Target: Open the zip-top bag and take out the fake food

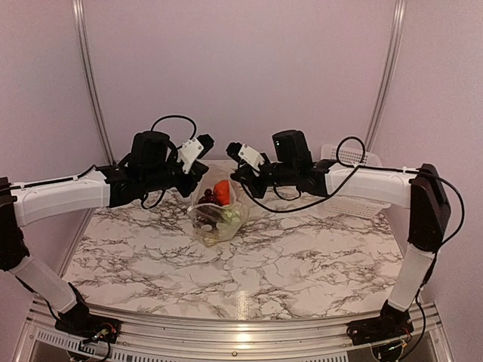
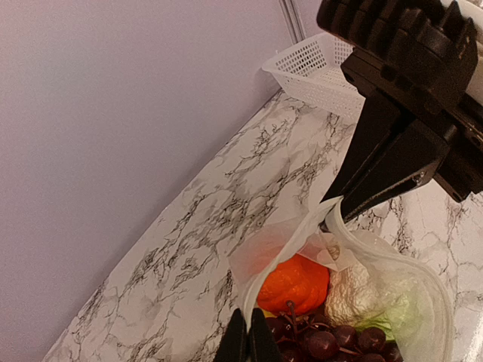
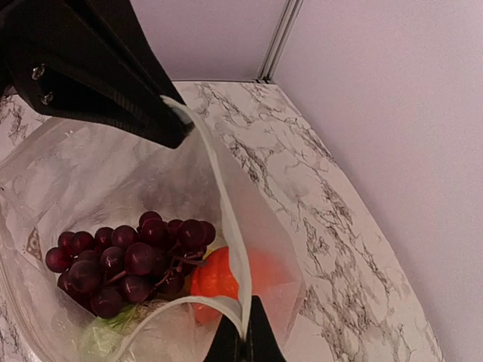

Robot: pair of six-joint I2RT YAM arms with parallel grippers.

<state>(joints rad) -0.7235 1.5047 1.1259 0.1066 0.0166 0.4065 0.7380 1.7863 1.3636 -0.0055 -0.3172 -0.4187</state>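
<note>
The clear zip-top bag (image 1: 219,220) hangs between my two grippers with its mouth pulled open. Inside lies the fake food: dark purple grapes (image 3: 128,256), an orange-red piece (image 2: 294,283), a cream-white lumpy piece (image 2: 353,290) and a greenish piece (image 2: 400,313). My left gripper (image 2: 247,341) is shut on the bag's rim on its left side (image 1: 201,176). My right gripper (image 3: 243,337) is shut on the opposite rim (image 1: 240,176). The white sealing strip (image 3: 223,196) runs between the two grips.
A white lattice basket (image 1: 352,162) stands at the back right by the wall and also shows in the left wrist view (image 2: 317,72). The marble tabletop (image 1: 302,264) lies below the bag. Walls close in behind and on both sides.
</note>
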